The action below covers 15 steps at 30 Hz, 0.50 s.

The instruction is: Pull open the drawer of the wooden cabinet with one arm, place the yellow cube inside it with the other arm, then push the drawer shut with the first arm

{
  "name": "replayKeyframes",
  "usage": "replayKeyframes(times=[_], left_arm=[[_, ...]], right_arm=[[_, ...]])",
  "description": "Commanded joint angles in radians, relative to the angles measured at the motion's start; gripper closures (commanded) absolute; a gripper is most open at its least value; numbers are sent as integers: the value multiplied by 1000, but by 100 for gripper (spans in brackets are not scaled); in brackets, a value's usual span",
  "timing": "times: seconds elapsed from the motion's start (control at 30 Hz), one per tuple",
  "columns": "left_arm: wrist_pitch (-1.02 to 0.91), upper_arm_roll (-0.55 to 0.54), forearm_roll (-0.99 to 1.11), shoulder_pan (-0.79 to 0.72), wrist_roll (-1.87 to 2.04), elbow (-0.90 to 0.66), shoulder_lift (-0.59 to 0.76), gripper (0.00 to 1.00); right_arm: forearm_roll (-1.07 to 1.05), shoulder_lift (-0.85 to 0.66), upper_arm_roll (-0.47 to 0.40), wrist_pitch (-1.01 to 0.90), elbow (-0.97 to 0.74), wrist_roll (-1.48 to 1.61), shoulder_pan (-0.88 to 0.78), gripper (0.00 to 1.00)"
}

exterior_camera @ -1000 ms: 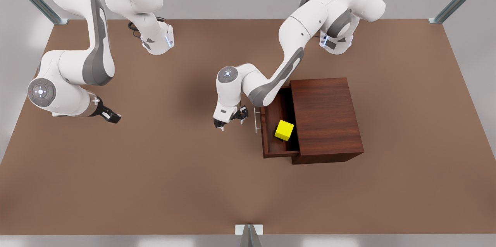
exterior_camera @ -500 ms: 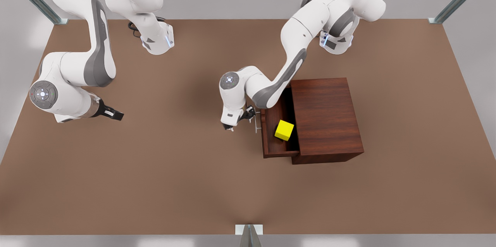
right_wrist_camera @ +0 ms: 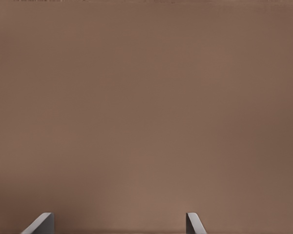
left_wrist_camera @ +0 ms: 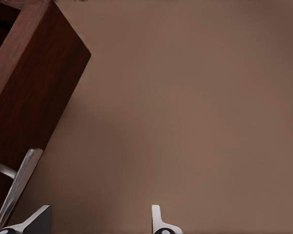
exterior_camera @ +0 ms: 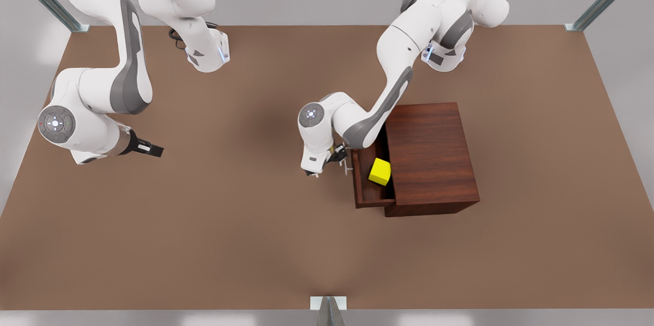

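Note:
The wooden cabinet (exterior_camera: 431,157) stands right of the table's middle in the front view. Its drawer (exterior_camera: 364,188) sticks out partway toward the front view's left. The yellow cube (exterior_camera: 379,171) lies inside, close to the cabinet body. My left gripper (exterior_camera: 327,161) is open and sits against the drawer's silver bar handle (exterior_camera: 348,165). In the left wrist view the handle (left_wrist_camera: 18,183) lies just outside one fingertip of that gripper (left_wrist_camera: 98,222), beside the drawer front (left_wrist_camera: 34,87). My right gripper (exterior_camera: 150,149) waits open over bare table at the front view's far left, also in its own wrist view (right_wrist_camera: 118,223).
The brown table (exterior_camera: 230,224) stretches wide in front of and to the left of the cabinet. Both arm bases (exterior_camera: 207,55) are mounted at the far edge. Metal frame posts (exterior_camera: 327,310) stand at the table's edges.
My left gripper has moved toward the cabinet, reached the handle, and pushed the drawer partway in with the cube riding along. The right arm has shifted only slightly.

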<state>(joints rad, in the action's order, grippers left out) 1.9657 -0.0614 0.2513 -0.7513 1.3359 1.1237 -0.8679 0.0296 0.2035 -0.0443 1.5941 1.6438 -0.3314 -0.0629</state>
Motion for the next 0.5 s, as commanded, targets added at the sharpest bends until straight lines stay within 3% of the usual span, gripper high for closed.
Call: replayKeyframes(times=[0.0,0.47], left_arm=[[-10,0,0,4,-121,10,7,0],[-50,-3,-9,47,-273,74,59,0]], right_arm=[[0,-1,0,0,-1,71,0,0],[1,-1,0,0,-2,69,2,0]])
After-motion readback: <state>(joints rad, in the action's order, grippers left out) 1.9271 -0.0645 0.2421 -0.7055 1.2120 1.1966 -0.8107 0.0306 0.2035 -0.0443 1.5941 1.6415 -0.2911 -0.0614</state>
